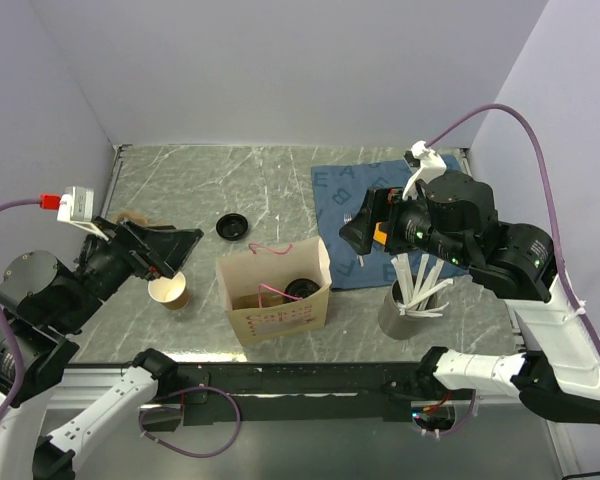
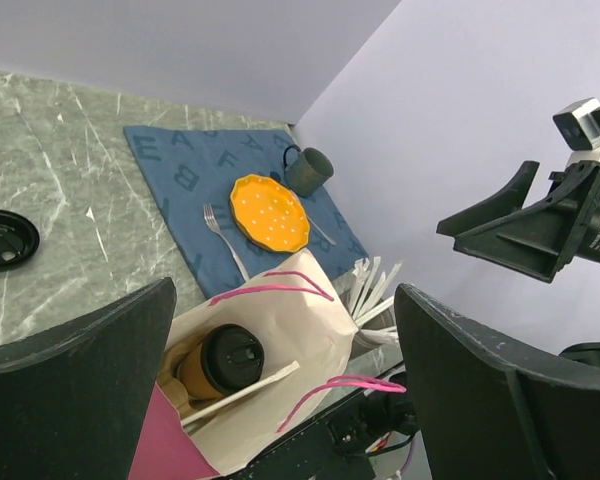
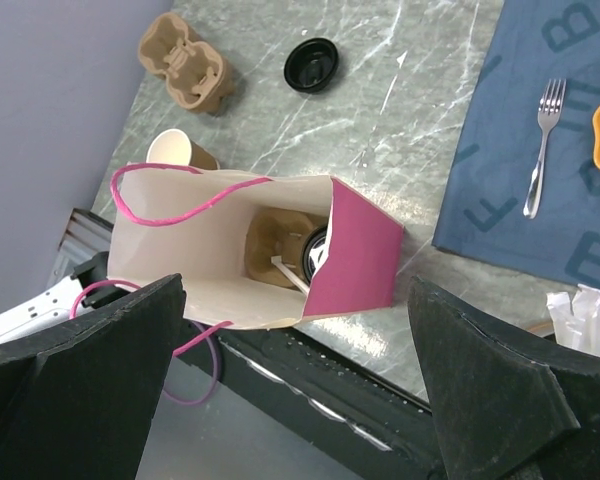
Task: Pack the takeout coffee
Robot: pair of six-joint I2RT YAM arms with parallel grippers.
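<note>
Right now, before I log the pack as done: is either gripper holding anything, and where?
Nothing is held. The left gripper and right gripper are both open; the takeout coffee sits inside the paper bag.

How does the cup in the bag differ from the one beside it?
The takeout coffee wears a black lid; the open cup has none, showing its cream inside. The takeout coffee sits inside the paper bag; the open cup stands on the table outside it. Both are brown paper cups.

Lidded takeout coffee [image 2: 225,362] inside paper bag [image 2: 318,325]
</note>
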